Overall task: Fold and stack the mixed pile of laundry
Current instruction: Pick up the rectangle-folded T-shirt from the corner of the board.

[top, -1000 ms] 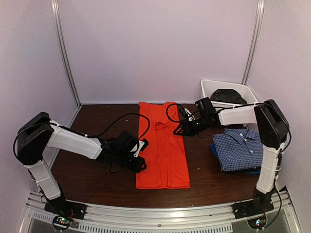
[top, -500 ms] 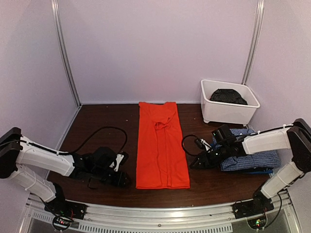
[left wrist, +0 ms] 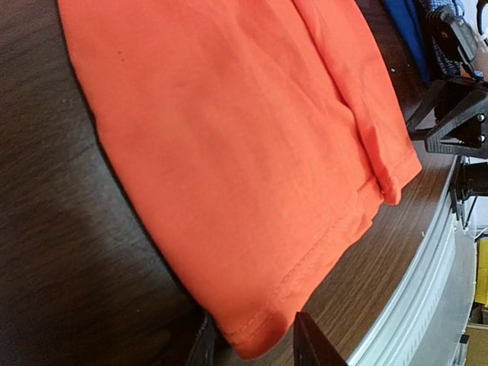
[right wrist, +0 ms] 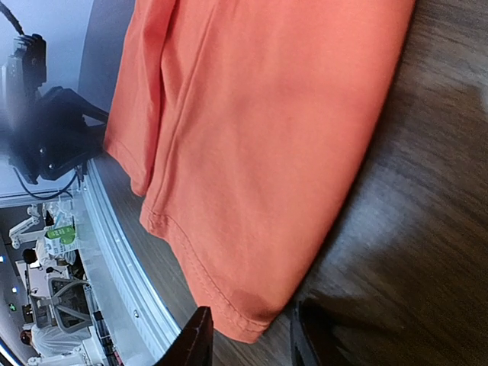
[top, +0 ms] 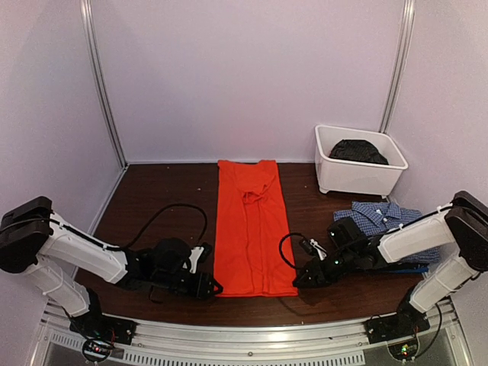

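An orange T-shirt point(top: 252, 229), folded into a long strip, lies flat mid-table. My left gripper point(top: 212, 287) is low at its near left corner and my right gripper point(top: 299, 277) is low at its near right corner. In the left wrist view the hem corner of the orange T-shirt point(left wrist: 229, 152) pokes between the open jaws of my left gripper point(left wrist: 255, 345). The right wrist view shows the other corner of the orange T-shirt point(right wrist: 259, 152) between the spread jaws of my right gripper point(right wrist: 248, 339). Neither pinches the cloth. A folded blue-and-white checked shirt point(top: 385, 219) lies at the right on a blue piece point(top: 408, 267).
A white tub point(top: 358, 175) stands at the back right with a black garment point(top: 358, 150) inside. The metal rail point(top: 252, 339) runs along the table's near edge, close to both grippers. Black cables loop over the wood beside each arm.
The right arm swung from the shirt's far end down to its near right corner. The left arm slid in to the near left corner.
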Action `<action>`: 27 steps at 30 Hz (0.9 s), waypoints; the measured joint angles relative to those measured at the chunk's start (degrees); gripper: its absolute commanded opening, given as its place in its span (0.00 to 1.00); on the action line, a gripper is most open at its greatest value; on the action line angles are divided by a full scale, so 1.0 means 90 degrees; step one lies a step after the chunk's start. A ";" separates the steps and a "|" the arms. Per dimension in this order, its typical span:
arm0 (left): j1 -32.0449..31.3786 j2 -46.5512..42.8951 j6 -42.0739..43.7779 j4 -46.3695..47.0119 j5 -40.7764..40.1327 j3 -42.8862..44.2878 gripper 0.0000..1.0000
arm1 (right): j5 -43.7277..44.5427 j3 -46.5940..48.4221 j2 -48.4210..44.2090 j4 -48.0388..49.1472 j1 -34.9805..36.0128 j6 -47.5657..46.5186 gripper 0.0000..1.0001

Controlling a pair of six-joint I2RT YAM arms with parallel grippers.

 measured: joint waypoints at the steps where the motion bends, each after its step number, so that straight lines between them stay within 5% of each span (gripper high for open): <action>1: -0.0015 0.0061 -0.0032 0.0100 0.0000 0.0010 0.35 | -0.0015 -0.0041 0.0046 0.0185 0.0056 0.0078 0.35; 6: -0.0090 0.0301 -0.0119 0.0449 0.0007 0.0039 0.26 | -0.0041 -0.0083 0.0311 0.0816 0.0243 0.0362 0.30; 12: -0.0107 0.0393 -0.0172 0.0457 -0.0010 0.0046 0.01 | 0.0068 -0.0117 0.0483 0.1069 0.0427 0.0585 0.01; 27: -0.1469 -0.0223 0.0189 -0.0702 -0.0610 0.0444 0.00 | 0.0840 -0.0724 -0.1362 0.0219 0.1540 0.0644 0.00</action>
